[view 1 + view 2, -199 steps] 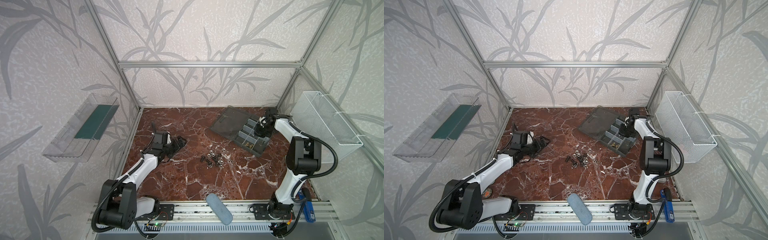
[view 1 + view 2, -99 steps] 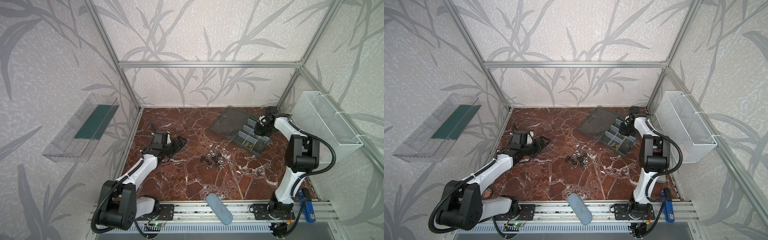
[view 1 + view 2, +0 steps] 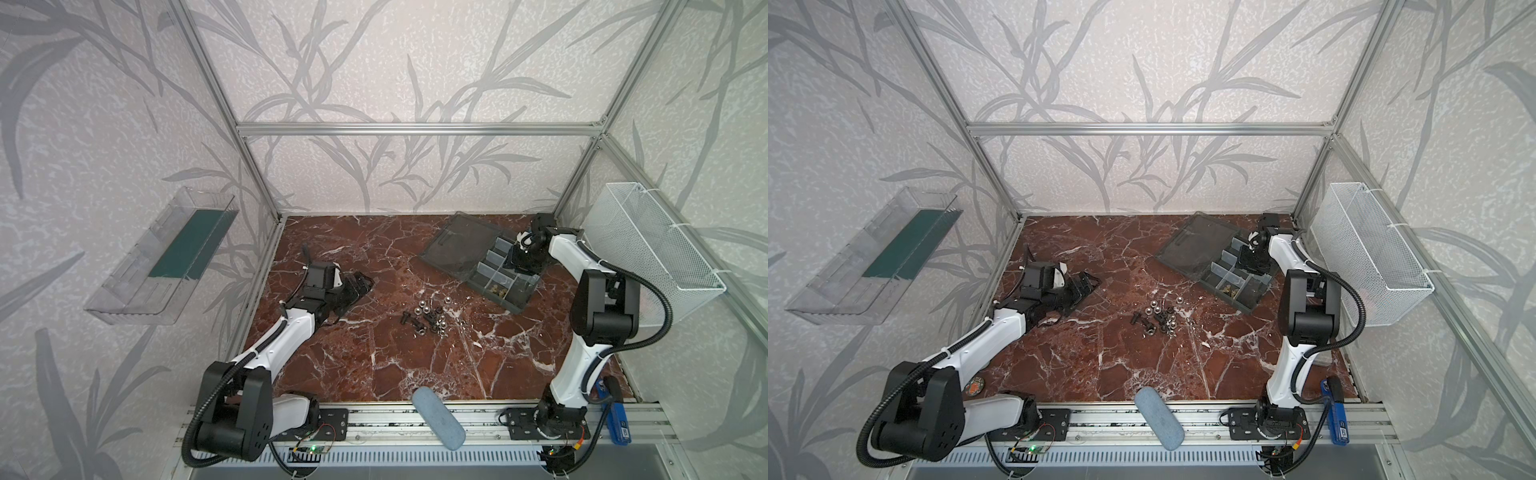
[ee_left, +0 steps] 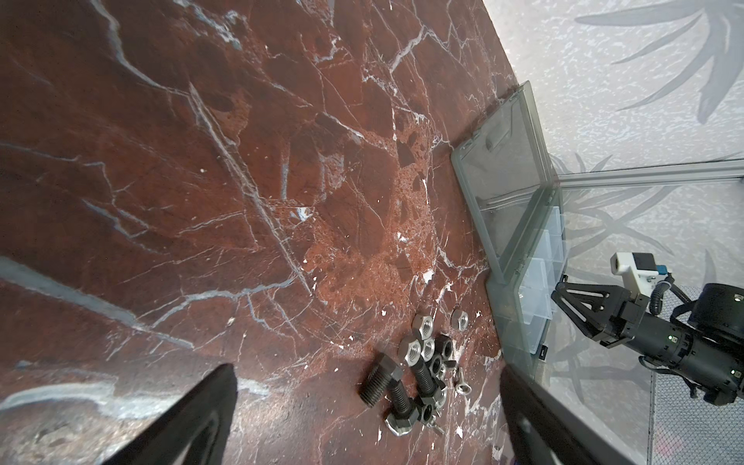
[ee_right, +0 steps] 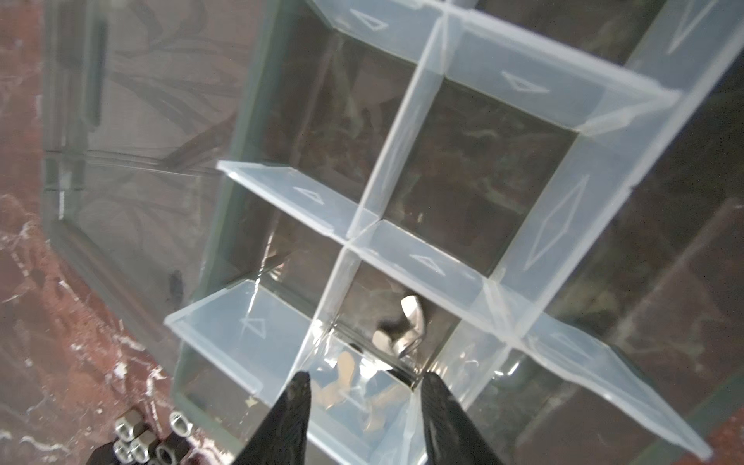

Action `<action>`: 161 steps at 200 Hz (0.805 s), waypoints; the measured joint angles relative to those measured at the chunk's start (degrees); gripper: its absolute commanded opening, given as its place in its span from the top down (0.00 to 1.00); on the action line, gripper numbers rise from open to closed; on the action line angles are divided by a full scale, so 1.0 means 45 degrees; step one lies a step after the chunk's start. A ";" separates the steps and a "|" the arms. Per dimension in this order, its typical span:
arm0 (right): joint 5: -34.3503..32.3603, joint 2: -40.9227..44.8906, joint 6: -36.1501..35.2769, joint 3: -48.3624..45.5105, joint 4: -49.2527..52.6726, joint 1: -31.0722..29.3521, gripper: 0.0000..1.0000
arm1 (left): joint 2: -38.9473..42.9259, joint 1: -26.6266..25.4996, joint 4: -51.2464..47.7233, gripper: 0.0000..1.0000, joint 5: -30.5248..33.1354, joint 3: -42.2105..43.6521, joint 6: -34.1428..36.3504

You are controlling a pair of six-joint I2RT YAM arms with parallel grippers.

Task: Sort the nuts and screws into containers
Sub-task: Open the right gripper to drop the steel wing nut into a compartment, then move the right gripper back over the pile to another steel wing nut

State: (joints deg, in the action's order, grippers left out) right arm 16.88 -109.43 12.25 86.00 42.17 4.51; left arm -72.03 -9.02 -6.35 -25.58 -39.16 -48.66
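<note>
The right gripper (image 5: 364, 388) stands apart and empty over the box (image 3: 457, 245); wing nuts lie in the compartment (image 5: 386, 318) beneath it. Most screws (image 4: 386, 382) and nuts (image 4: 422, 326) lie piled on the table (image 3: 374, 353), unsorted. The left gripper (image 3: 358, 284), also apart, waits near them.

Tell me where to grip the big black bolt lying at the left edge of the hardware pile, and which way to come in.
Grip the large black hex-head bolt across its threaded shaft, coming straight down. It lies flat on the red marble tabletop, and its shaft sticks out away from the silver hex nuts, so there is probably room there for both jaws.
</note>
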 measured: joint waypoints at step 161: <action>0.0068 0.4036 -0.0466 -0.4658 0.1107 -0.5377 0.42 | -0.0024 0.0000 0.0335 0.01 -0.0053 0.0010 -0.0141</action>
State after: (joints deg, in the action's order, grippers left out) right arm 17.19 -91.26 10.15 65.04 47.16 -19.68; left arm -72.14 -9.02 -4.84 -25.82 -39.11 -49.30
